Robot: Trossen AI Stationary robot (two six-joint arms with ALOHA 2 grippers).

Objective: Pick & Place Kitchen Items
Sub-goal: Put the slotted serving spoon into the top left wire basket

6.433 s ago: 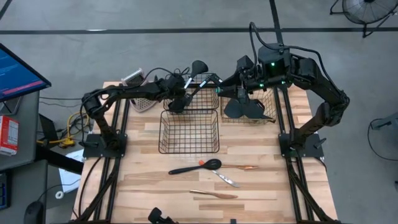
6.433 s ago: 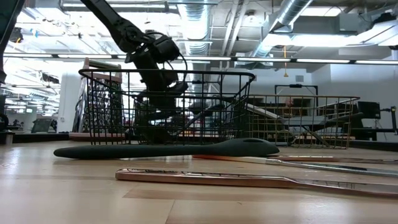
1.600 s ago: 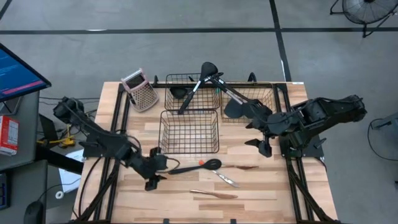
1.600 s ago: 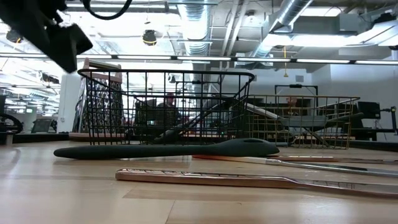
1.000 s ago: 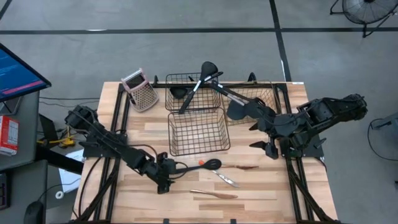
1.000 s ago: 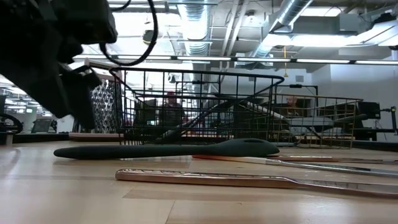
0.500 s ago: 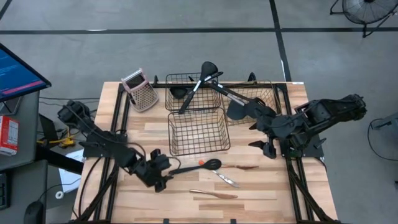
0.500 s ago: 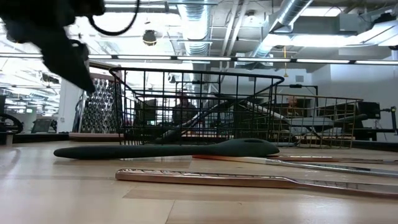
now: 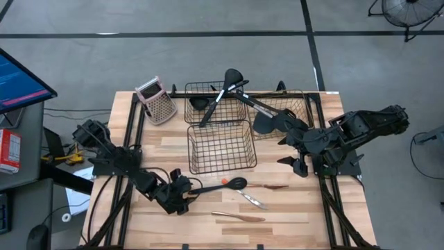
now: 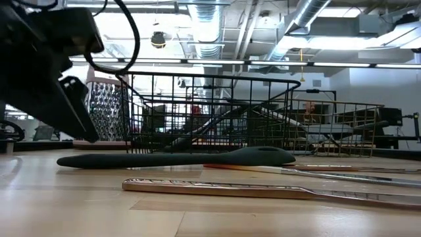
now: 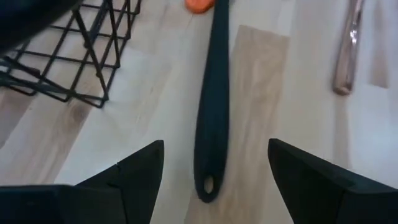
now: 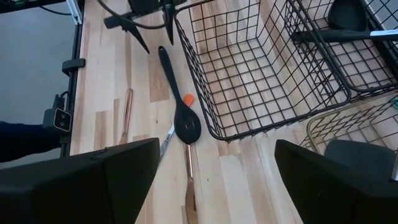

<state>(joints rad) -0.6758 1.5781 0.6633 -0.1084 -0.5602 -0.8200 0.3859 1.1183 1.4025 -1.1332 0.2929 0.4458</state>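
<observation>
A black spoon [image 9: 215, 187] lies flat on the table, its bowl toward the right. My left gripper [image 9: 184, 197] is open and low over the handle end [image 11: 208, 182]. One finger stands on each side of the handle and neither touches it. An orange bit [image 9: 225, 181] lies against the spoon. A copper-handled piece [image 9: 239, 217] lies near the front edge, another [image 9: 276, 186] lies right of the spoon, and a silver piece [image 9: 253, 201] lies between them. My right gripper [image 9: 294, 164] hovers open at the table's right side, holding nothing.
A black wire basket [image 9: 222, 146] stands just beyond the spoon. Behind it, another black basket [image 9: 215, 104] and a gold one [image 9: 281, 114] hold black utensils that lean over their rims. A pink-topped grater [image 9: 156, 101] stands at the far left. Bare wood shows front left.
My left gripper has swung away from the baskets, toward the table's front edge. It has then come down at the black spoon's handle end, and opened. The spoon has not moved, but the front black basket has shifted to the right.
</observation>
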